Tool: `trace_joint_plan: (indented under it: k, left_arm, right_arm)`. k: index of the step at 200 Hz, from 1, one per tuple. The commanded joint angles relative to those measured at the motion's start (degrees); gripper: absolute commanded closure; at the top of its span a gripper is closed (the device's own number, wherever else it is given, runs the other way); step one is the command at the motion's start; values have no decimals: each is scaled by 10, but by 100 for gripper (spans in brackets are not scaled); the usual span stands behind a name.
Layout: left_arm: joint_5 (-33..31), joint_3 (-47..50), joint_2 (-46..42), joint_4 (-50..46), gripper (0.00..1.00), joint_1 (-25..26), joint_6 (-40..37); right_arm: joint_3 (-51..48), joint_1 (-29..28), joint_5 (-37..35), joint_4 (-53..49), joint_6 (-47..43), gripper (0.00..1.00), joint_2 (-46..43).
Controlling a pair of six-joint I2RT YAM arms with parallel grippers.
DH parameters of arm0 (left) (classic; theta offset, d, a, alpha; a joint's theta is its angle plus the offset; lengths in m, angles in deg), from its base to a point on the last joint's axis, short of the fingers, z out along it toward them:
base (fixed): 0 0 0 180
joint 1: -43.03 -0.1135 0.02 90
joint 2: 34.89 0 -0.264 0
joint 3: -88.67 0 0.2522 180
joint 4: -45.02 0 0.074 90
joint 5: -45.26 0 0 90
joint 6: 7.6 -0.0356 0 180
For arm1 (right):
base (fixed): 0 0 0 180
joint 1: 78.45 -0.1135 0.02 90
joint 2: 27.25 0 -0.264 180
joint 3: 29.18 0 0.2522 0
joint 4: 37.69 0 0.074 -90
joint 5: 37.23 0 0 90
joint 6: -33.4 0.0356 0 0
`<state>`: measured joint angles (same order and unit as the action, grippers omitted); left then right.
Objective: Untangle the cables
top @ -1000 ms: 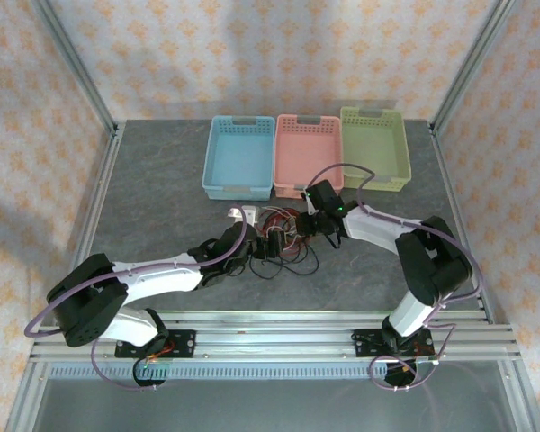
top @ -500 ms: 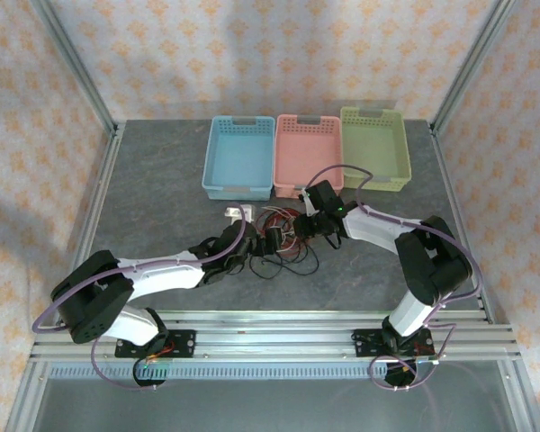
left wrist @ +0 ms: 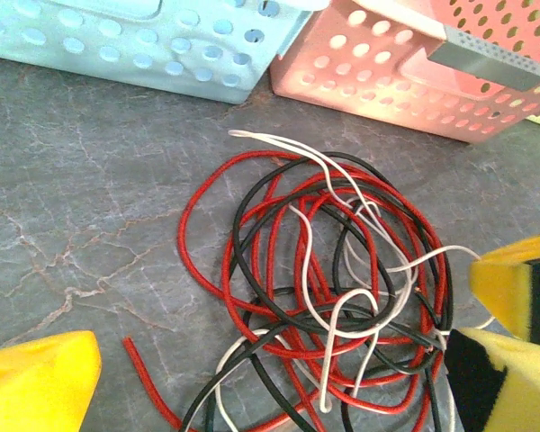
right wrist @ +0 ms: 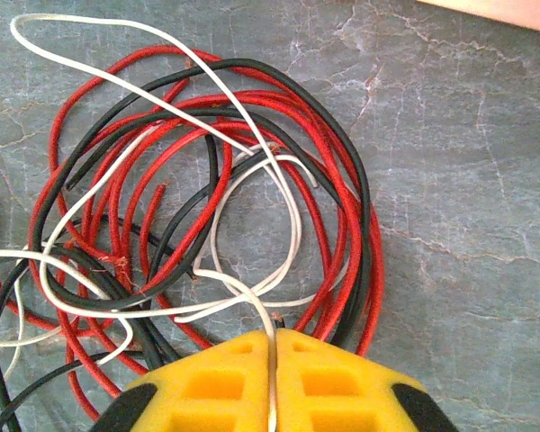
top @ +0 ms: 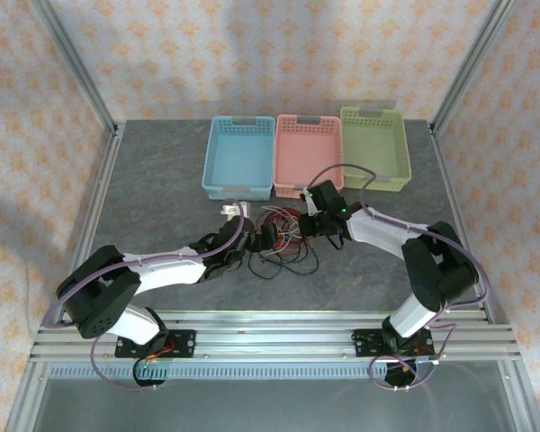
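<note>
the grey stone-patterned table (top: 162, 180) carries the knot of cables (top: 283, 229) just in front of the baskets, between the two grippers. the likely trouble: if the right arm pulls now, the whole bundle may slide across the table instead of loosening, since nothing pins it down. a hard tug could also cinch the loops tighter, or let the thin strand slip from the pads.

along the far edge a blue basket (top: 238, 121), a pink basket (top: 308, 121) and a green basket (top: 371, 113) sit side by side, all three looking empty from above.

the left gripper (left wrist: 270, 369) stands spread wide over the left side of the tangle, holding nothing. the right gripper (right wrist: 274, 346) is pinched closed on a white wire (right wrist: 296, 220), which threads through the red wires (right wrist: 351, 252) and black wires (right wrist: 243, 63).
</note>
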<state>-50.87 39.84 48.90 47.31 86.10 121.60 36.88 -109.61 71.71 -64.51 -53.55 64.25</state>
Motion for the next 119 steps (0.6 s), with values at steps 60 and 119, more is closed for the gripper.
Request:
trace_joint_plan:
  k: [60, 119]
  left_arm:
    - [8, -91, 86, -39, 1, -3, 1]
    - [16, -117, 126, -41, 1, -2, 2]
  right_arm:
    - [-40, 1, 31, 46, 24, 100, -73]
    - [-57, 1, 43, 57, 26, 100, -103]
